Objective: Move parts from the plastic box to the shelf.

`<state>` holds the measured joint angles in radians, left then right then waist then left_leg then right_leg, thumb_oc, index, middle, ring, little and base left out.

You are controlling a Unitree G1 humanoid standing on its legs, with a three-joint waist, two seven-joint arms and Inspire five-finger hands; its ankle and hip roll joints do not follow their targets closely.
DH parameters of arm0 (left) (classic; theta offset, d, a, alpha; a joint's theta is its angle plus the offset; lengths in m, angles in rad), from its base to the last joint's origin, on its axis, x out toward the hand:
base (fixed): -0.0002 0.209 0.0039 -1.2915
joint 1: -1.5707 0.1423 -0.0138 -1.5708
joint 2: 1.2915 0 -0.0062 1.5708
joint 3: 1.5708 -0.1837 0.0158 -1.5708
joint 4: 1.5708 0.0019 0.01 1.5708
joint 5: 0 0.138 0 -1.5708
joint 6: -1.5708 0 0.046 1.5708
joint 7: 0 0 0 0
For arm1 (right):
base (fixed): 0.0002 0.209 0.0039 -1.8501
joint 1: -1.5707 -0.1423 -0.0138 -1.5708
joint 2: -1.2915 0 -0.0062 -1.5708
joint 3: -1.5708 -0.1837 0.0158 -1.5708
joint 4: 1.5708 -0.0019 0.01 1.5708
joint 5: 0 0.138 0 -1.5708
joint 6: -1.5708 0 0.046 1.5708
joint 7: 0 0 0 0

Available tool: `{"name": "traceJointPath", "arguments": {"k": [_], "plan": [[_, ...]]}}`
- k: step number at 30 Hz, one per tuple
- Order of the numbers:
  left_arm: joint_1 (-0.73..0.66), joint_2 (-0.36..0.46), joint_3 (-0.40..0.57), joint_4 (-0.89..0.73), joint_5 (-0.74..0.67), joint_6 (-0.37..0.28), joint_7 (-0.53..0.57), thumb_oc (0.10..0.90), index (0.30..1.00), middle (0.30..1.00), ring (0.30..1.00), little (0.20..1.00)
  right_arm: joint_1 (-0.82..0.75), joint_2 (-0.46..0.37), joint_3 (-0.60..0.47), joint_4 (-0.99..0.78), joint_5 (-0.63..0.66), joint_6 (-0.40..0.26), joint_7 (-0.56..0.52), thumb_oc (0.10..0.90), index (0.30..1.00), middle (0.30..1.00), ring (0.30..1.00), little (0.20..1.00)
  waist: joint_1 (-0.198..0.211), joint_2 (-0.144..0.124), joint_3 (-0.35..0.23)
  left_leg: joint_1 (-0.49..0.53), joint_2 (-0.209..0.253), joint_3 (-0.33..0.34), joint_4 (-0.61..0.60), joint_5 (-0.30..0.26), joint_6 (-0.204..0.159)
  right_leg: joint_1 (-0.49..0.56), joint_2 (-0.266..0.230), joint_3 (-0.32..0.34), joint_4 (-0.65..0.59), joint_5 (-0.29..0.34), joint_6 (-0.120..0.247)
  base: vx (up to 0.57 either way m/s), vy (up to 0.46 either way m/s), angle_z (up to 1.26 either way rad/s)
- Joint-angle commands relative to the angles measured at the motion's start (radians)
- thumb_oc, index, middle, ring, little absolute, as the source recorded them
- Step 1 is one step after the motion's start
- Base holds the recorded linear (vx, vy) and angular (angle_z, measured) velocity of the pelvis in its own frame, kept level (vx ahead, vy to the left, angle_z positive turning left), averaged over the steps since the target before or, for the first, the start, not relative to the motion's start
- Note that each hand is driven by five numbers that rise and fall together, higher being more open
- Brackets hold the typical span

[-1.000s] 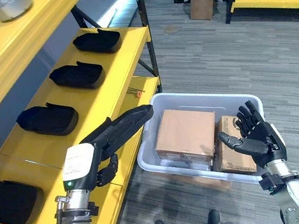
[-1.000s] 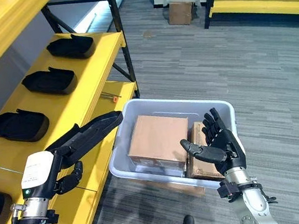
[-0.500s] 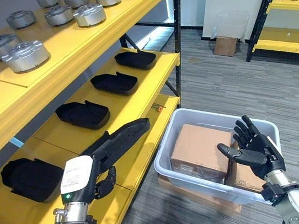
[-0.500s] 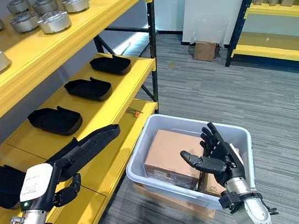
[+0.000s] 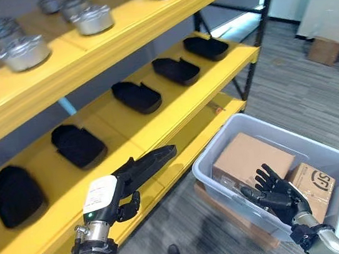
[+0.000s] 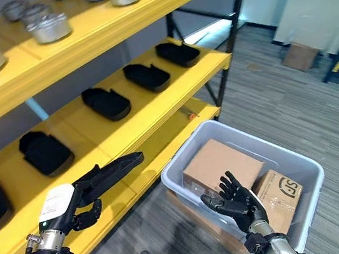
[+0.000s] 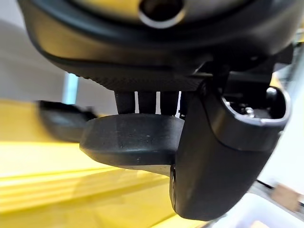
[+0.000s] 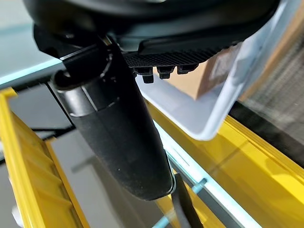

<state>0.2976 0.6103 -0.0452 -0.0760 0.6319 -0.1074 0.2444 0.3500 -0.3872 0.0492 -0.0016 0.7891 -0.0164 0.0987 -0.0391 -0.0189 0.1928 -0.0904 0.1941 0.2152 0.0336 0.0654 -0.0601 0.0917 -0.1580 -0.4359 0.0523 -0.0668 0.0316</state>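
A: Part (image 5: 145, 167), long and black, is clamped in the left hand (image 5: 118, 200); its fingers are curled round the near end, and the far end points out over the front edge of the lower board of the shelf (image 5: 173, 110)

B: And the plastic box (image 5: 336, 163)?

A: It stands on a cardboard carton just beside the shelf's right end. Two cardboard cartons lie in it: a larger carton (image 5: 252, 156) toward the shelf and a smaller carton (image 5: 313, 184) on the far side, touching each other

B: Where is the right hand (image 6: 237, 204)?

A: At the box's near wall, in front of the larger carton, fingers spread apart and holding nothing. Whether it touches the carton I cannot tell

B: What lies on the shelf itself?

A: On the middle board, a row of black trays (image 5: 137, 97) set apart from one another, running from the near left end to the far right end. On the top board, round silver metal housings (image 6: 48, 28) in several rows. A small orange-tipped tool (image 5: 217, 109) lies on the lower board near the upright post (image 5: 254, 52)

B: Is the held part touching the boards?

A: It looks to be above the lower board, but I cannot tell for sure
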Motion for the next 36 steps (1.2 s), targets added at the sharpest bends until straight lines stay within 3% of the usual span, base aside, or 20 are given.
{"name": "traceJointPath", "arguments": {"k": [1,5,10,16,18,19,21,23,26,27,28,29,30,31,32,33,34,36], "plan": [[-0.099,0.033,0.142,-0.106,-0.020,-0.025,0.094,0.400,0.300,0.300,0.300,0.300,-0.061,-0.015,-0.062,-0.109,0.019,-0.103,0.012,0.900,1.000,1.000,1.000,1.000,-0.023,0.026,-0.066,0.077,0.096,0.031,-0.111,0.084,-0.100,-0.001,0.026,0.037,0.008,-0.080,0.041,0.13,0.142,0.88],[-0.094,0.038,0.148,-0.112,-0.023,-0.030,0.097,0.400,0.300,0.300,0.300,0.300,-0.057,-0.008,-0.061,-0.116,0.011,-0.102,0.012,0.900,1.000,1.000,1.000,1.000,-0.006,0.035,-0.074,0.071,0.077,0.033,-0.109,0.083,-0.098,0.030,0.000,0.013,-0.004,-0.071,0.049,0.14,0.160,0.45],[-0.063,0.044,0.172,-0.120,-0.035,-0.033,0.104,0.400,0.300,0.300,0.300,0.300,-0.054,0.003,-0.057,-0.120,-0.019,-0.100,0.012,0.900,1.000,1.000,1.000,1.000,0.022,0.015,-0.075,0.046,0.038,0.039,-0.052,0.038,-0.077,0.080,-0.050,-0.016,-0.030,-0.046,0.076,0.14,0.167,0.19],[-0.025,0.065,0.253,-0.146,-0.038,-0.022,0.140,0.400,0.300,0.300,0.300,0.300,-0.096,0.020,-0.044,-0.118,-0.076,-0.103,0.001,0.900,1.000,1.000,1.000,1.000,0.073,-0.027,-0.086,-0.030,-0.054,0.024,0.030,-0.056,-0.022,0.081,-0.142,-0.034,-0.047,0.057,0.142,0.12,0.223,0.01],[-0.024,0.066,0.254,-0.147,-0.038,-0.022,0.140,0.400,0.300,0.300,0.300,0.300,-0.097,0.022,-0.043,-0.117,-0.077,-0.104,0.000,0.900,1.000,1.000,1.000,1.000,0.071,-0.029,-0.088,-0.035,-0.057,0.022,0.035,-0.060,-0.019,0.079,-0.145,-0.036,-0.047,0.059,0.145,0.08,0.196,0.21],[-0.023,0.068,0.270,-0.149,-0.038,-0.015,0.154,0.400,0.300,0.300,0.300,0.300,-0.112,0.028,-0.042,-0.120,-0.094,-0.108,-0.006,0.900,1.000,1.000,1.000,1.000,0.082,-0.035,-0.094,-0.044,-0.100,0.008,0.042,-0.094,0.009,0.074,-0.185,-0.041,-0.030,0.111,0.166,0.14,0.335,0.24],[-0.031,0.069,0.273,-0.152,-0.039,-0.010,0.161,0.400,0.300,0.300,0.300,0.300,-0.119,0.040,-0.038,-0.119,-0.098,-0.111,-0.010,0.900,1.000,1.000,1.000,1.000,0.080,-0.036,-0.094,-0.033,-0.137,0.001,0.031,-0.114,0.037,0.054,-0.222,-0.025,0.020,0.172,0.179,0.14,0.352,0.15],[-0.042,0.072,0.272,-0.155,-0.047,-0.012,0.162,0.400,0.300,0.300,0.300,0.300,-0.132,0.040,-0.034,-0.121,-0.112,-0.113,-0.012,0.900,1.000,1.000,1.000,1.000,0.070,-0.025,-0.087,-0.016,-0.162,-0.013,0.012,-0.121,0.063,0.011,-0.230,0.028,0.097,0.186,0.167,0.10,0.285,0.33],[-0.041,0.070,0.279,-0.165,-0.048,-0.012,0.164,0.400,0.300,0.300,0.300,0.300,-0.136,0.041,-0.027,-0.122,-0.115,-0.112,-0.006,0.900,1.000,1.000,1.000,1.000,0.061,-0.008,-0.077,0.019,-0.174,-0.013,-0.021,-0.124,0.083,-0.048,-0.205,0.098,0.191,0.144,0.144,0.09,0.224,0.31],[-0.041,0.070,0.277,-0.166,-0.051,-0.011,0.159,0.400,0.300,0.300,0.300,0.300,-0.136,0.041,-0.028,-0.121,-0.119,-0.111,-0.006,0.900,1.000,1.000,1.000,1.000,0.047,0.000,-0.073,0.037,-0.181,-0.028,-0.031,-0.125,0.092,-0.080,-0.158,0.141,0.216,0.107,0.128,0.05,0.072,0.03],[-0.041,0.068,0.278,-0.166,-0.051,-0.010,0.158,0.400,0.300,0.300,0.300,0.300,-0.136,0.040,-0.027,-0.121,-0.119,-0.111,-0.006,0.900,1.000,1.000,1.000,1.000,0.050,0.001,-0.073,0.039,-0.178,-0.024,-0.035,-0.125,0.091,-0.088,-0.157,0.147,0.229,0.098,0.124,0.08,0.181,0.03],[-0.043,0.063,0.280,-0.176,-0.059,-0.012,0.153,0.400,0.300,0.300,0.300,0.300,-0.134,0.038,-0.031,-0.123,-0.116,-0.111,-0.001,0.900,1.000,1.000,1.000,1.000,0.032,0.016,-0.059,0.063,-0.175,-0.035,-0.048,-0.101,0.100,-0.155,-0.038,0.195,0.250,-0.002,0.080,0.06,0.098,-0.02],[-0.038,0.057,0.285,-0.184,-0.061,-0.013,0.149,0.400,0.300,0.300,0.300,0.300,-0.131,0.035,-0.034,-0.124,-0.117,-0.111,0.000,0.900,1.000,1.000,1.000,1.000,0.026,0.017,-0.053,0.079,-0.176,-0.041,-0.055,-0.099,0.097,-0.174,0.011,0.217,0.255,-0.040,0.064,0.07,0.110,0.00],[-0.038,0.057,0.286,-0.185,-0.061,-0.013,0.149,0.400,0.300,0.300,0.300,0.300,-0.131,0.035,-0.033,-0.124,-0.117,-0.111,0.000,0.900,1.000,1.000,1.000,1.000,0.027,0.017,-0.053,0.080,-0.176,-0.041,-0.056,-0.099,0.097,-0.174,0.011,0.217,0.255,-0.041,0.064,0.11,0.039,0.07],[-0.037,0.048,0.286,-0.190,-0.065,-0.010,0.145,0.400,0.300,0.300,0.300,0.300,-0.121,0.031,-0.037,-0.130,-0.111,-0.115,0.003,0.900,1.000,1.000,1.000,1.000,0.010,0.006,-0.047,0.102,-0.196,-0.055,-0.069,-0.094,0.096,-0.192,0.104,0.256,0.219,-0.070,0.050,0.08,0.042,0.18],[-0.041,0.048,0.283,-0.195,-0.067,-0.012,0.139,0.400,0.300,0.300,0.300,0.300,-0.114,0.029,-0.040,-0.131,-0.105,-0.116,0.004,0.900,1.000,1.000,1.000,1.000,-0.005,0.003,-0.047,0.107,-0.205,-0.071,-0.075,-0.087,0.095,-0.191,0.147,0.308,0.179,-0.067,0.042,0.13,0.067,0.47],[-0.049,0.039,0.276,-0.204,-0.077,-0.020,0.135,0.400,0.300,0.300,0.300,0.300,-0.097,0.021,-0.043,-0.144,-0.106,-0.119,0.005,0.900,1.000,1.000,1.000,1.000,-0.020,-0.006,-0.047,0.118,-0.225,-0.093,-0.076,-0.093,0.095,-0.176,0.183,0.385,0.119,-0.053,0.033,0.04,0.032,0.52],[-0.050,0.034,0.273,-0.209,-0.079,-0.021,0.136,0.400,0.300,0.300,0.300,0.300,-0.083,0.021,-0.045,-0.150,-0.106,-0.116,0.004,0.900,1.000,1.000,1.000,1.000,-0.019,-0.008,-0.049,0.113,-0.229,-0.093,-0.076,-0.088,0.094,-0.170,0.188,0.395,0.084,-0.030,0.028,0.01,-0.002,0.69]]}}
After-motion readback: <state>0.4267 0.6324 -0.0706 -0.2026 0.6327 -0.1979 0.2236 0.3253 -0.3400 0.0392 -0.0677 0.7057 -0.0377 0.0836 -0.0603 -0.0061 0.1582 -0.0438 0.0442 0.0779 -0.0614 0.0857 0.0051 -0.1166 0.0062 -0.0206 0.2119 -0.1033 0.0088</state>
